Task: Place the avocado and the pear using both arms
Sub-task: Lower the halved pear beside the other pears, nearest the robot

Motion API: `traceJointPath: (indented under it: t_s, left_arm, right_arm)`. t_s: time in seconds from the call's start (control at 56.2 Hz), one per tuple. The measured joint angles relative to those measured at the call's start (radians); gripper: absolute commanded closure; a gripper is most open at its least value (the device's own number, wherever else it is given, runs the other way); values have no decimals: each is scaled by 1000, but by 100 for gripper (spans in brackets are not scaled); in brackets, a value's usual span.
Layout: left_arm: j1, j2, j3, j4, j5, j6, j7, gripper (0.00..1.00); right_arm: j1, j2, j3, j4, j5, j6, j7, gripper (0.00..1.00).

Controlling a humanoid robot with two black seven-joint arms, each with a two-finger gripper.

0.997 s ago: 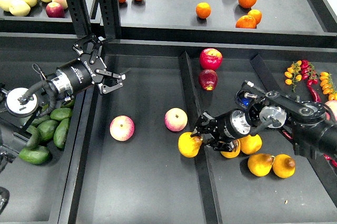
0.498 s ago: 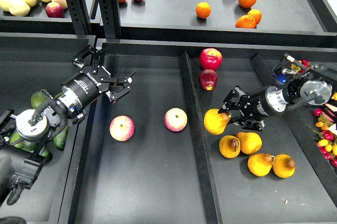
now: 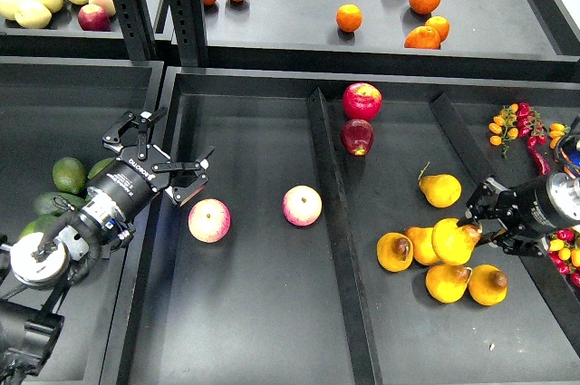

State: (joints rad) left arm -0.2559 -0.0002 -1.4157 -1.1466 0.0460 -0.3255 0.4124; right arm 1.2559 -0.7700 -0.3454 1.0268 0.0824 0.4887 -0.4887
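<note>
Several dark green avocados [image 3: 68, 174] lie in the left tray, partly hidden behind my left arm. My left gripper [image 3: 170, 156] is open and empty above the divider between the left and middle trays, just up-left of a red-yellow apple [image 3: 209, 220]. My right gripper [image 3: 481, 227] is shut on a yellow pear [image 3: 453, 240] and holds it over the pile of pears in the right tray. The face of the held pear shows a brownish patch at the narrow end from here. A pear with a dark brown patch [image 3: 395, 252] lies at the pile's left.
A second apple [image 3: 302, 206] lies in the middle tray, and two red apples [image 3: 361, 101] in the right tray's far corner. A lone pear [image 3: 439, 190] and two more pears [image 3: 471, 284] lie near the pile. Oranges sit on the back shelf [image 3: 290, 32]. Chillies [image 3: 521, 127] lie far right.
My right gripper has carried the pear to the right, from beside the centre divider to above the pear pile. My left gripper has moved down and left, still open.
</note>
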Motion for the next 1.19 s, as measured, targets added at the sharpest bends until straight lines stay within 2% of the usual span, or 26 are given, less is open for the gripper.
traceJointPath:
  t_s: [0.463,0.89,1.193]
  left_arm:
    - [40,0,5,-45,0,6,0,1]
    - [41,0,14,-44,0,6,2,1]
    - [41,0,18,-44,0,6,2,1]
  right_arm:
    - [-170,33,1,19,-30,0,0,81]
    - [-277,211,22,-178,-46,0,0,80]
    - [-317,266,45,-247,-54,0,0,68]
